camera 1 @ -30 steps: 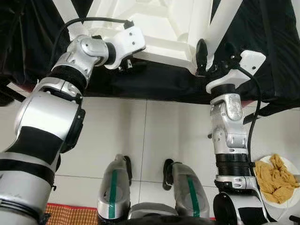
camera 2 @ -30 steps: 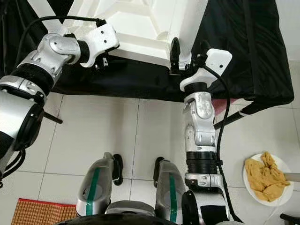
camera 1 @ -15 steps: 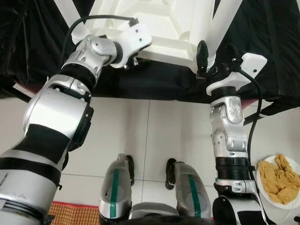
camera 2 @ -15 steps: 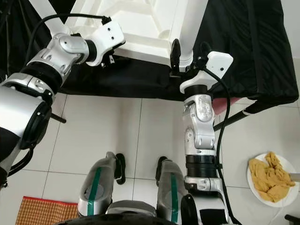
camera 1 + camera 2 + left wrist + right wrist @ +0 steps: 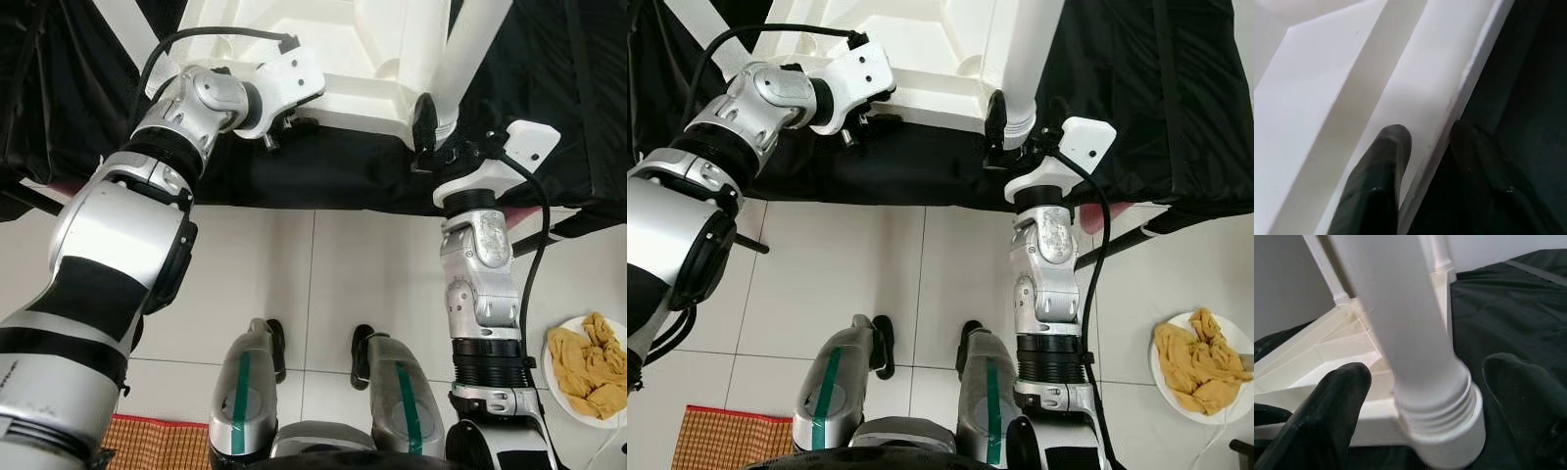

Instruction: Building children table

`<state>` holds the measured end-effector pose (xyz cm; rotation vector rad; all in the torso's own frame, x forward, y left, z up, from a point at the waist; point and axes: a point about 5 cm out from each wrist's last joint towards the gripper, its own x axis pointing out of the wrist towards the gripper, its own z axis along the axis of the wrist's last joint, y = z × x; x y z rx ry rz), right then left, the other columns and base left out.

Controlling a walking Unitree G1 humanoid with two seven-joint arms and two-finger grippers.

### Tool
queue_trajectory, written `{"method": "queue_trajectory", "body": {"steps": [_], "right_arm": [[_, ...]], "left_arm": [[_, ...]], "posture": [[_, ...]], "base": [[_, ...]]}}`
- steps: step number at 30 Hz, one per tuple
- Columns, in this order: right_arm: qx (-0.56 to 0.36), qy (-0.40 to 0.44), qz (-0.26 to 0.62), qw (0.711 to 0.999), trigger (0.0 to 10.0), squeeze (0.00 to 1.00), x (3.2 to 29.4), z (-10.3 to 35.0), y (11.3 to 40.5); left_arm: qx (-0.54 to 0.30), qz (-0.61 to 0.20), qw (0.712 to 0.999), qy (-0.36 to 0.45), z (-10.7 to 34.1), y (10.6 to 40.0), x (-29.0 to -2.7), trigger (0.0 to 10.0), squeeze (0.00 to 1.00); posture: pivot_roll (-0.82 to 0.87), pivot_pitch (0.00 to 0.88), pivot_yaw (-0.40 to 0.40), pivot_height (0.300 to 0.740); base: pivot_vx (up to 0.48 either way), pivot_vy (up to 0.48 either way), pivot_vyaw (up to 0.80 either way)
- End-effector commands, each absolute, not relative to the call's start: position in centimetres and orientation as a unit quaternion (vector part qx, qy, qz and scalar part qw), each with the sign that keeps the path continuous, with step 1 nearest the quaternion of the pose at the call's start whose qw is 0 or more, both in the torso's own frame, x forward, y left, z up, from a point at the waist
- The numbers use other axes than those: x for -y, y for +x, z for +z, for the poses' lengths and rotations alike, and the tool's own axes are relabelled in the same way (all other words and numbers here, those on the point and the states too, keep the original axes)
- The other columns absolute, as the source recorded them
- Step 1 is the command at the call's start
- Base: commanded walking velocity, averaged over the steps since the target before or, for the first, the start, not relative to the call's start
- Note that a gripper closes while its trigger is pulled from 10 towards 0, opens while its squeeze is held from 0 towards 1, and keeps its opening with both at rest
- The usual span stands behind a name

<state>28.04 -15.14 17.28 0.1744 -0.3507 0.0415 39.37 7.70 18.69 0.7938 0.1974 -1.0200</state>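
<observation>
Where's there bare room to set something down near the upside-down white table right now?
Free: the tiled floor between the black cloth and the robot's feet, and the cloth right of the table leg. Crowded: the table's near edge, where the left pincer straddles the rim and the right pincer flanks the leg. The plate holds rags.

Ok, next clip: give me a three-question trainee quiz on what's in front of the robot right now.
1. True or false: the upturned white table lies on a black cloth.
2. Which gripper straddles the table's rim: A) left gripper B) right gripper?
3. Fill in: the right gripper's fingers stand on either side of a white table ___.

Key: 1 true. 2 A: one finger sits on the white rim, the other over the cloth. 3 leg: the fingers are apart and not touching it, near its threaded base at the table's corner.
</observation>
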Motion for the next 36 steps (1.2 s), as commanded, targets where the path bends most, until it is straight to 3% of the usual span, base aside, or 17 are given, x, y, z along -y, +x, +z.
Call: {"method": "queue_trajectory", "body": {"steps": [1, 6, 7, 10, 11, 13, 14, 26, 27, 28, 29, 36], "right_arm": [[0.168, 0.089, 0.021, 0.982, 10.0, 0.00, 14.9, 17.0, 27.8], [0.165, 0.087, 0.020, 0.982, 10.0, 0.00, 15.0, 17.0, 27.8], [0.165, 0.087, 0.021, 0.982, 10.0, 0.00, 15.0, 17.0, 27.8], [0.165, 0.086, 0.022, 0.982, 10.0, 0.00, 15.0, 17.1, 28.0], [0.165, 0.085, 0.022, 0.982, 10.0, 0.00, 15.0, 17.1, 28.0], [0.166, 0.085, 0.023, 0.982, 10.0, 0.00, 15.1, 17.2, 28.1], [0.166, 0.084, 0.024, 0.982, 10.0, 0.00, 15.1, 17.2, 28.2], [0.167, 0.083, 0.041, 0.982, 10.0, 0.00, 14.8, 17.4, 28.9], [0.168, 0.082, 0.046, 0.981, 10.0, 0.00, 14.7, 17.5, 29.0], [0.168, 0.082, 0.046, 0.981, 10.0, 0.00, 14.7, 17.5, 29.0], [0.169, 0.081, 0.050, 0.981, 10.0, 0.00, 14.6, 17.6, 29.1], [0.171, 0.076, 0.055, 0.981, 10.0, 0.00, 14.8, 17.8, 29.4]], "left_arm": [[-0.162, -0.505, 0.769, 0.356, 15.1, 38.2, -8.1, 0.0, 0.00], [-0.171, -0.500, 0.772, 0.352, 14.9, 38.2, -8.6, 0.0, 0.00], [-0.173, -0.503, 0.769, 0.354, 14.8, 38.1, -8.8, 3.8, 0.00], [-0.177, -0.515, 0.761, 0.354, 14.7, 37.9, -9.2, 4.2, 0.00], [-0.176, -0.526, 0.753, 0.355, 14.5, 37.8, -9.5, 3.5, 0.00], [-0.177, -0.536, 0.745, 0.355, 14.4, 37.6, -9.8, 3.2, 0.00], [-0.179, -0.540, 0.741, 0.357, 14.2, 37.4, -10.2, 10.0, 0.00], [-0.177, -0.536, 0.750, 0.344, 13.7, 37.2, -11.9, 10.0, 0.00], [-0.180, -0.532, 0.755, 0.338, 13.7, 37.2, -12.1, 10.0, 0.06], [-0.180, -0.532, 0.755, 0.338, 13.7, 37.2, -12.1, 10.0, 0.06], [-0.171, -0.528, 0.763, 0.330, 14.0, 37.3, -12.1, 10.0, 1.00], [-0.137, -0.533, 0.777, 0.306, 15.2, 37.6, -12.0, 10.0, 1.00]], "posture": [[-0.05, 0.208, 0.112, 0.740], [-0.05, 0.205, 0.106, 0.740], [-0.05, 0.203, 0.103, 0.740], [-0.05, 0.198, 0.098, 0.740], [-0.05, 0.193, 0.094, 0.740], [-0.05, 0.191, 0.092, 0.740], [-0.04, 0.185, 0.087, 0.740], [-0.02, 0.166, 0.056, 0.740], [-0.02, 0.164, 0.050, 0.740], [-0.02, 0.164, 0.050, 0.740], [-0.02, 0.162, 0.043, 0.740], [-0.02, 0.159, 0.033, 0.740]], "base": [[0.000, 0.000, 0.00], [0.000, 0.000, 0.00], [0.000, 0.000, 0.00], [0.000, 0.000, 0.00], [0.000, 0.000, 0.00], [0.000, 0.000, 0.00], [0.000, 0.000, 0.00], [0.000, 0.000, 0.00], [0.000, 0.000, 0.00], [0.000, 0.000, 0.00], [0.000, 0.000, 0.00], [0.000, 0.000, 0.00]]}}
